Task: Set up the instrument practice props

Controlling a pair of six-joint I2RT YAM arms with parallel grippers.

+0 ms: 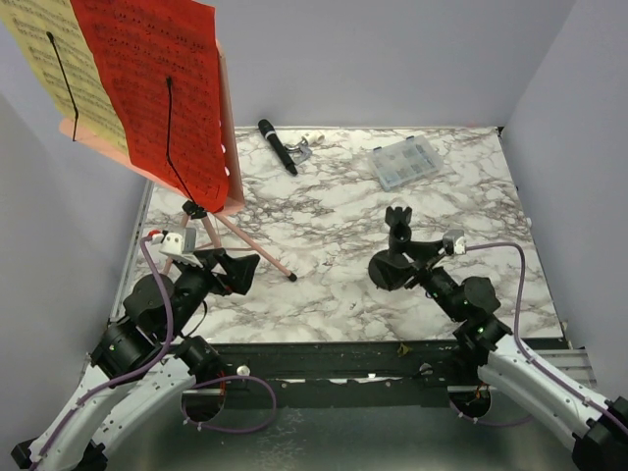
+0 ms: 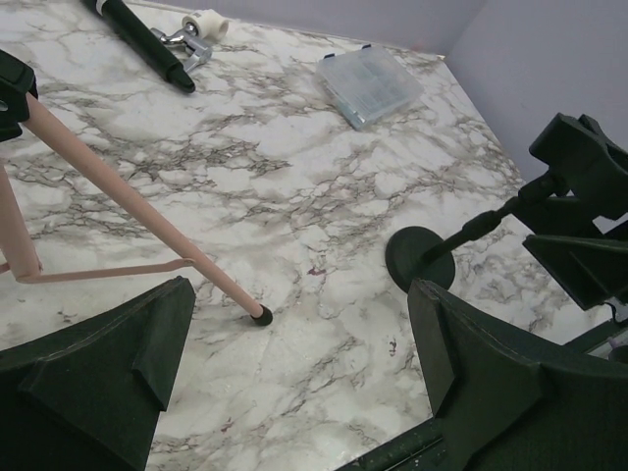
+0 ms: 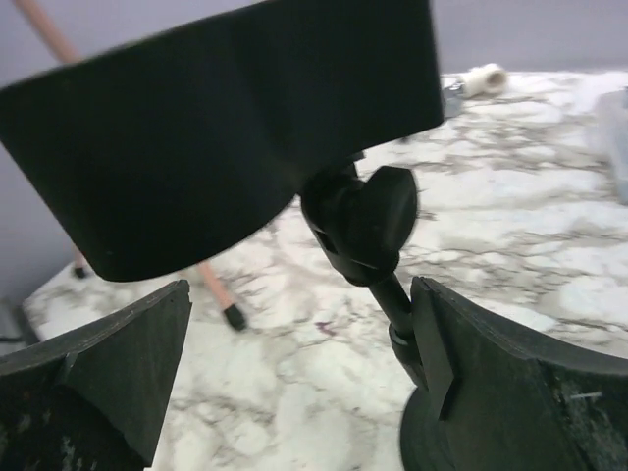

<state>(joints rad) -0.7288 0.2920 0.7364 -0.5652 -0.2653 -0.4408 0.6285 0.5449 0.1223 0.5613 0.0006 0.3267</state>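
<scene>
Flanking the round-based stand [image 3: 358, 221], right hand [image 3: 299, 287] spread, left hand [image 2: 301, 289] spread beside tripod leg [image 2: 128, 201], clear box [image 2: 371, 86] beyond

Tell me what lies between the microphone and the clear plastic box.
The white and metal bits, right beside the microphone; then bare marble up to the clear box. The top view shows it.

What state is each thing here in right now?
Music stand: upright on its tripod legs.
Red page: on the stand.
Yellow page: on the stand, beside the red.
Microphone: lying flat on the table, out of its holder.
Microphone stand: upright, clip empty.
Clear box: shut, flat on the table.
Left gripper: open, empty.
Right gripper: open around the microphone stand, not gripping it.
</scene>
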